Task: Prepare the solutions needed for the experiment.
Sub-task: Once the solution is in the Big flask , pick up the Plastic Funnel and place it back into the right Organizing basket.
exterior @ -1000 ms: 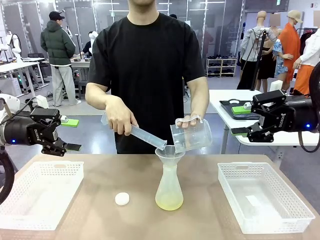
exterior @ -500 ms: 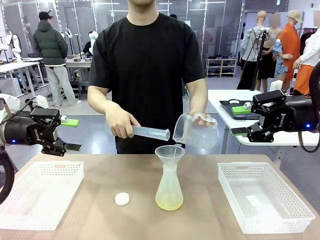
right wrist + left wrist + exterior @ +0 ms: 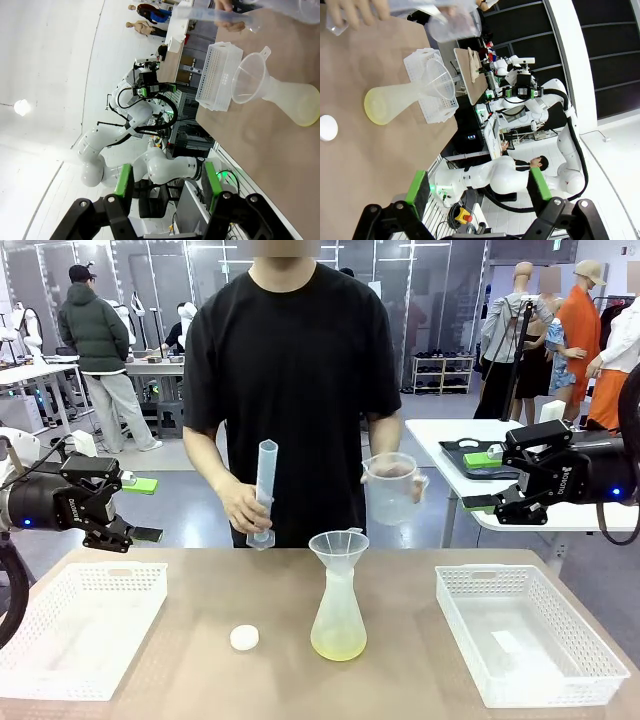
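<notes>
Pouring looks finished; the yellow liquid (image 3: 338,645) sits in the flask (image 3: 337,602) mid-counter. Left gripper (image 3: 143,510) and right gripper (image 3: 484,482) are open, empty. Next: lift the funnel (image 3: 338,544) off gently.

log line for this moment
person: holds cylinder and beaker upright | flask: funnel in neck, yellow liquid at bottom | left end effector: open, empty | right end effector: open, empty
</notes>
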`<state>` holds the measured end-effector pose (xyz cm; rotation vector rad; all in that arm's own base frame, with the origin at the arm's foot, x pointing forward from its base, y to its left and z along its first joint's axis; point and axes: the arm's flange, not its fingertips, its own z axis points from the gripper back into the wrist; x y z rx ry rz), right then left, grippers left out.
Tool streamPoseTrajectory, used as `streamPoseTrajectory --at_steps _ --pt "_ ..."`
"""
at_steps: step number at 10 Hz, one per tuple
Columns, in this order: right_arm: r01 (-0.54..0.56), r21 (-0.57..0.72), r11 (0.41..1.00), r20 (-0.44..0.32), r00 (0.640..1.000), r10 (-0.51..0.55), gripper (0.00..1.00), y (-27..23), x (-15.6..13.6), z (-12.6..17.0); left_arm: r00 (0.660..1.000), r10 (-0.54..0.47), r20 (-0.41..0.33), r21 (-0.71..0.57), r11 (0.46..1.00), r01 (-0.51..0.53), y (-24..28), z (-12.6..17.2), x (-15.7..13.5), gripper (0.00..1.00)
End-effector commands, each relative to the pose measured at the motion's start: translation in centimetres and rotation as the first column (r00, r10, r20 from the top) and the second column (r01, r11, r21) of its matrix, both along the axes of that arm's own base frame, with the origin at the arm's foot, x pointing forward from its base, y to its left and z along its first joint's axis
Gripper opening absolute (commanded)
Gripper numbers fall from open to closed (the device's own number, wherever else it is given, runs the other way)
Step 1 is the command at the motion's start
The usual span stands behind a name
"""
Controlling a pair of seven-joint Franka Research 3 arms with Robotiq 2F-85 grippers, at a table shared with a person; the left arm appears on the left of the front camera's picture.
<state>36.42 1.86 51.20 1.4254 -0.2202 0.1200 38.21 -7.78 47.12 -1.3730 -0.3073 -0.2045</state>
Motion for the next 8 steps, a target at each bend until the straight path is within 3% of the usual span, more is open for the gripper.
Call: streamPoseTrajectory --at_steps 1,4,6,8 --pt "0.0 0.005 1.0 0.007 1.0 0.0 0.69 0.1 -0.1 0.2 1.0 0.003 -0.006 -0.028 1.0 -0.003 -0.2 0.2 0.1 1.0" --pt "-0.012 -0.062 0.998 0.01 1.0 0.013 0.69 0.4 0.1 0.2 1.0 0.003 -0.006 -0.028 1.0 -0.003 -0.2 0.2 0.1 1.0" --pt "-0.017 -0.171 0.985 0.01 1.0 0.019 0.69 1.2 0.7 1.3 1.0 0.003 -0.006 -0.028 1.0 -0.003 -0.2 0.2 0.1 1.0" --pt "0.016 -0.357 0.934 0.019 1.0 -0.01 0.69 2.6 2.0 3.1 1.0 0.003 -0.006 -0.028 1.0 -0.003 -0.2 0.2 0.1 1.0"
